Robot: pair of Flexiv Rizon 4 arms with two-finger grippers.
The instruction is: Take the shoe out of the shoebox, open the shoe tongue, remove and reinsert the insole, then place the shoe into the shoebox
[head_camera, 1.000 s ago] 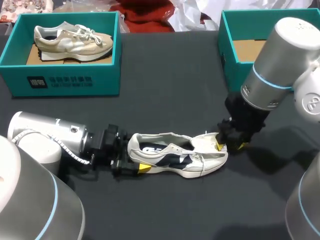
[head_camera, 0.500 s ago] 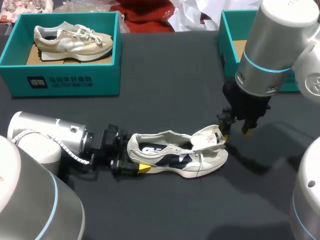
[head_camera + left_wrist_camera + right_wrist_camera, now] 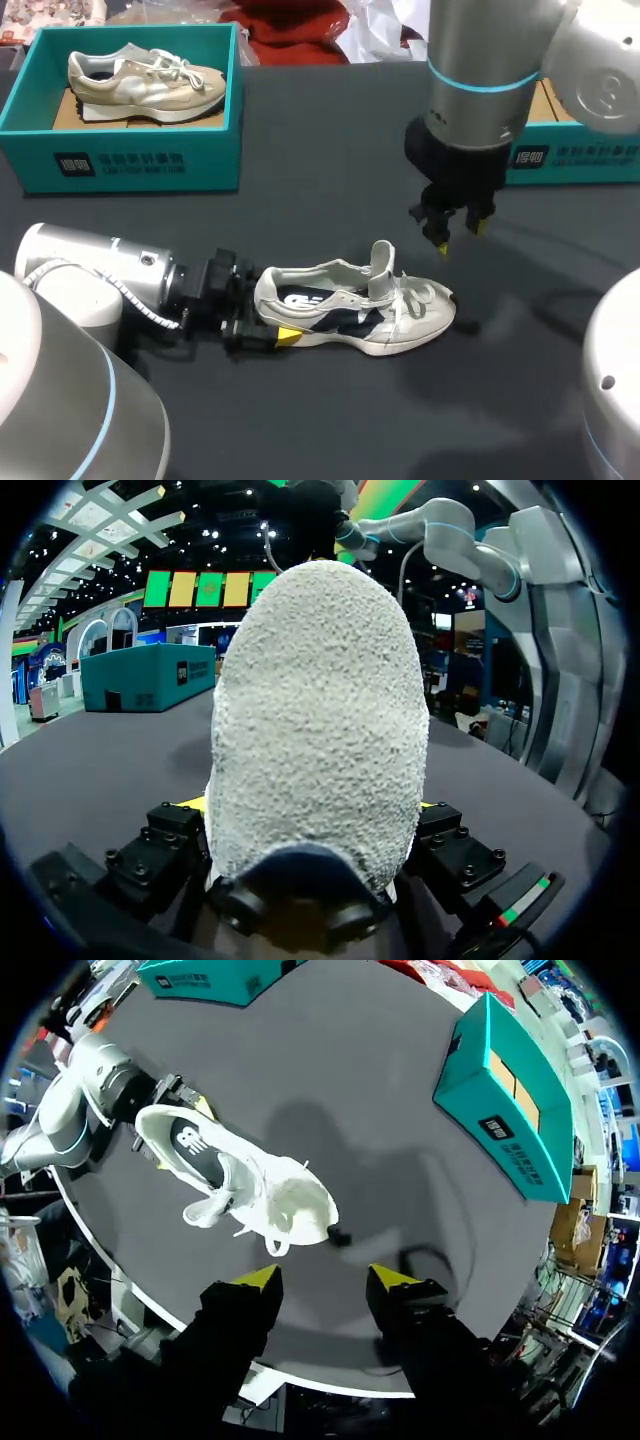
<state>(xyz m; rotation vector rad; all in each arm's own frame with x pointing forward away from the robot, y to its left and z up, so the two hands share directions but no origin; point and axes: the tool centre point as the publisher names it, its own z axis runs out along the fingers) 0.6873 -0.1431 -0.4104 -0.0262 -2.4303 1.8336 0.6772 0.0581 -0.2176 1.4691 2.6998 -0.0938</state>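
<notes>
Shoe (image 3: 355,318), white with navy, tongue (image 3: 382,266) upright; left tool (image 3: 265,308) clenches its heel (image 3: 315,730), right tool (image 3: 459,236) released.

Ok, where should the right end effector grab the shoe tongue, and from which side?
Pinch the tongue near its top edge, from above: it stands upright over the laces, and the left end effector holds the shoe by its heel.
</notes>
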